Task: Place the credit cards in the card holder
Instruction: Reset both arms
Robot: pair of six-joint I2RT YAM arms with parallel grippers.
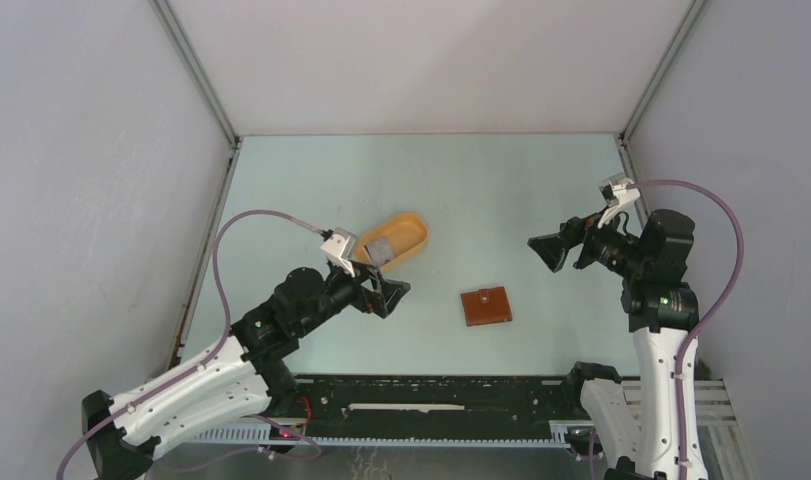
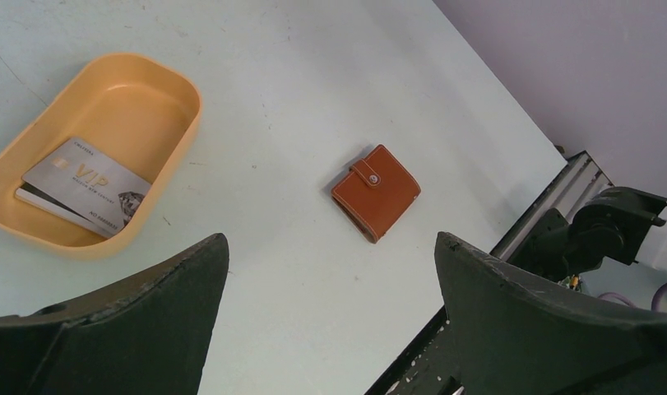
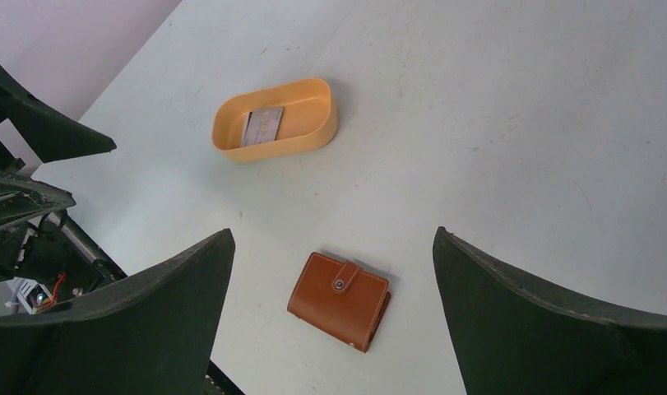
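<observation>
Credit cards, thin silver-grey plastic rectangles (image 2: 85, 185), lie stacked at the end of an orange-yellow oval plastic tray (image 2: 190, 115) nearest the left arm. The card holder, a small reddish-brown leather-like folding wallet (image 2: 376, 192), rests flat on the pale green bench (image 1: 431, 180), well apart from the tray and between the two arms. Its tab is snapped shut, so it would seemingly have to be opened before any card goes in, which may explain why both arms are poised over the scene. The left pincer (image 1: 393, 295) hangs just beside the tray with its fingers spread wide and nothing between them. The right pincer (image 1: 546, 252), equally wide and empty, is raised on the far side and angled toward the wallet. The tray's wall keeps the cards gathered, though it may also crowd a finger reaching for them. How many cards make up the stack cannot be told: the top one shows "VIP" lettering, its finer print too small to read, and only slivers of dark and pale edges peek out beneath. The wallet's inner face and slots are hidden. From overhead, the left wrist camera blocks part of the tray's near end.
</observation>
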